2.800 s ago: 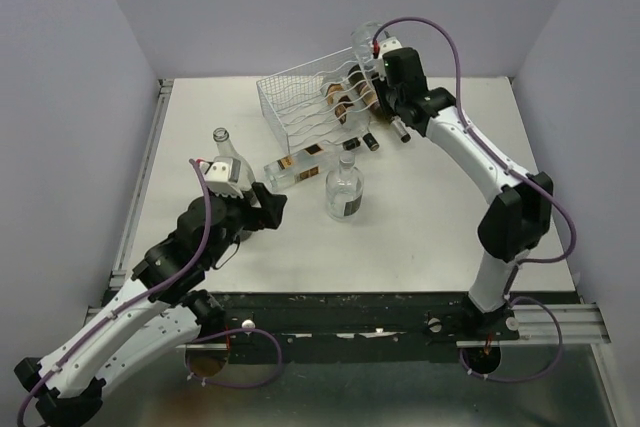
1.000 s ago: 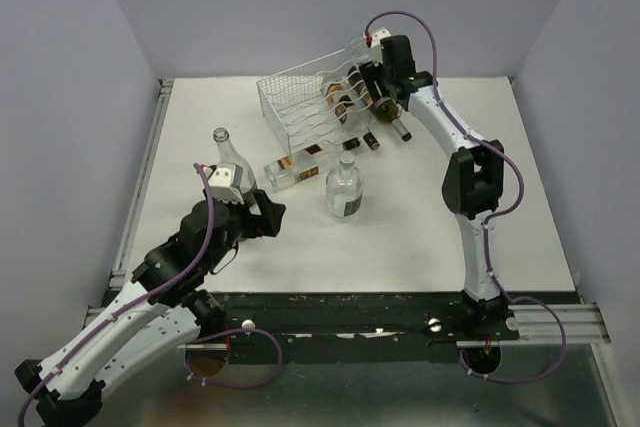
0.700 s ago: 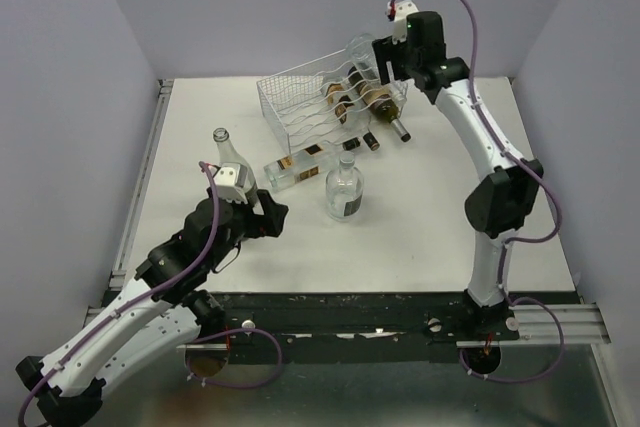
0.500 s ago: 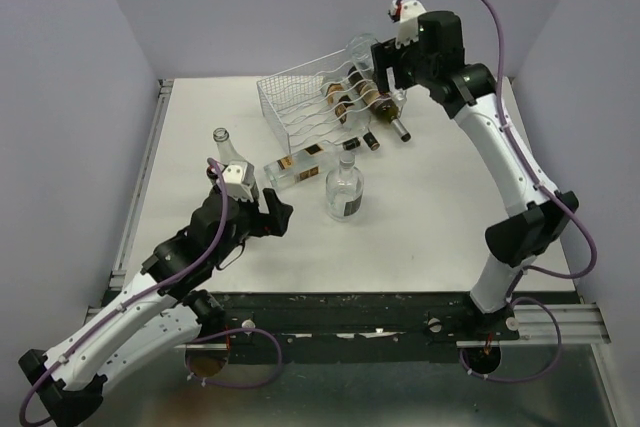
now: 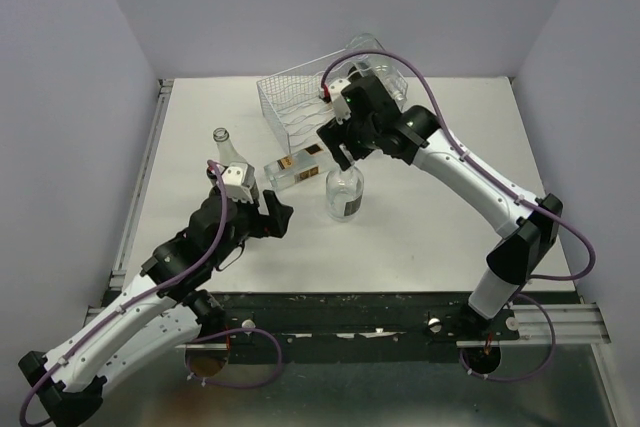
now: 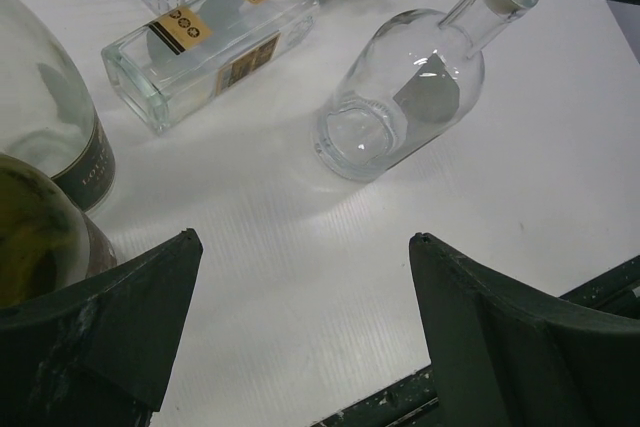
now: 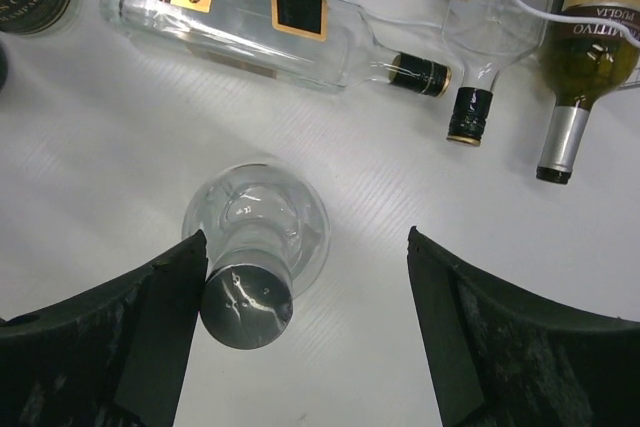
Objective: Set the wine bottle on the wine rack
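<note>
The right gripper (image 7: pixel 305 245) hangs with its fingers spread over the round clear wine bottle (image 7: pixel 258 232), which stands upright near the middle of the counter. This looks like the approach to a grasp. The stopper sits close to one finger rather than centred, so the next move probably calls for a small sideways shift, then a descent around the neck before pinching. The wine rack (image 5: pixel 290 97) sits at the far edge, and at least two bottles lie in it, necks poking out toward the near edge. A flat clear bottle (image 6: pixel 215 37) lies on the counter just in front of it. The left gripper (image 6: pixel 302 240) waits spread and empty toward the left edge.
</note>
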Controlling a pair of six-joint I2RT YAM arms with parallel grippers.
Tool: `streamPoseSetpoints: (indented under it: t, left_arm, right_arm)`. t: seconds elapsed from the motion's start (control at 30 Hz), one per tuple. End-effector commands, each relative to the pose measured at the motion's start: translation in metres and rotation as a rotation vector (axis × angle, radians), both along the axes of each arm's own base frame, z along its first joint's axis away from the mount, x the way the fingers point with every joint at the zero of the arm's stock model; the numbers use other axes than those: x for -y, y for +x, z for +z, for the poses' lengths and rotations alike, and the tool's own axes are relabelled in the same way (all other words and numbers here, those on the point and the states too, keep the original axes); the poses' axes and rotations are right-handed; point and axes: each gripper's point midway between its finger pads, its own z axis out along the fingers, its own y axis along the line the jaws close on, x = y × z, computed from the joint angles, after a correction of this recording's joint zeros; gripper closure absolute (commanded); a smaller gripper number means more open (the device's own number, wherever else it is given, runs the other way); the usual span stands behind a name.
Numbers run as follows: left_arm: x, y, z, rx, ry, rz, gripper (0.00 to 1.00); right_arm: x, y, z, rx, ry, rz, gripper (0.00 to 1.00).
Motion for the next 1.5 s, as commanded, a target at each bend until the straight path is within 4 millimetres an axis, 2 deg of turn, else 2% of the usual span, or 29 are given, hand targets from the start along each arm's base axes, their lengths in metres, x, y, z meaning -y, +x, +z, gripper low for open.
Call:
streamPoseSetpoints:
  t: [0.0, 0.2, 0.47, 0.6, 0.67, 0.77, 0.83, 0.97, 1.13, 1.23, 1.37, 1.47]
  left_arm:
    - [-0.004, 0.001, -0.003, 0.011, 0.002, 0.017, 0.04]
    - [-0.003, 0.002, -0.003, 0.007, 0.005, 0.014, 0.04]
    - [0.001, 0.003, -0.006, -0.004, 0.012, 0.002, 0.05]
    - [0.004, 0.003, -0.008, -0.013, 0.016, -0.008, 0.05]
    - [0.004, 0.003, -0.009, -0.016, 0.022, -0.009, 0.04]
    - [0.005, 0.003, -0.009, -0.018, 0.022, -0.012, 0.04]
    - [0.005, 0.003, -0.01, -0.02, 0.021, -0.013, 0.04]
    - [0.006, 0.003, -0.013, -0.028, 0.021, -0.016, 0.04]
    - [0.008, 0.003, -0.019, -0.049, 0.032, -0.019, 0.05]
    - [0.011, 0.002, -0.024, -0.07, 0.044, -0.032, 0.05]
    - [0.016, 0.003, -0.034, -0.096, 0.045, -0.046, 0.05]
    - [0.022, 0.004, -0.04, -0.112, 0.044, -0.059, 0.04]
  right_arm:
    - [0.008, -0.008, -0.025, -0.07, -0.055, -0.04, 0.15]
    - [-0.005, -0.019, -0.05, -0.157, -0.042, 0.026, 0.3]
    - [-0.009, -0.026, -0.06, -0.211, -0.043, 0.041, 0.33]
    - [-0.009, -0.032, -0.067, -0.252, -0.054, 0.056, 0.53]
    - [-0.007, -0.034, -0.07, -0.273, -0.071, 0.053, 0.65]
    - [-0.006, -0.036, -0.075, -0.29, -0.08, 0.045, 0.9]
    - [-0.005, -0.037, -0.075, -0.294, -0.075, 0.037, 0.99]
    - [-0.013, -0.045, -0.072, -0.296, 0.002, 0.059, 0.99]
    - [-0.025, -0.057, -0.053, -0.3, 0.207, 0.062, 0.99]
    - [-0.028, -0.069, -0.052, -0.334, 0.353, 0.101, 0.99]
    - [-0.014, -0.073, -0.065, -0.347, 0.446, 0.047, 1.0]
    - [-0.005, -0.08, -0.085, -0.355, 0.469, -0.002, 0.99]
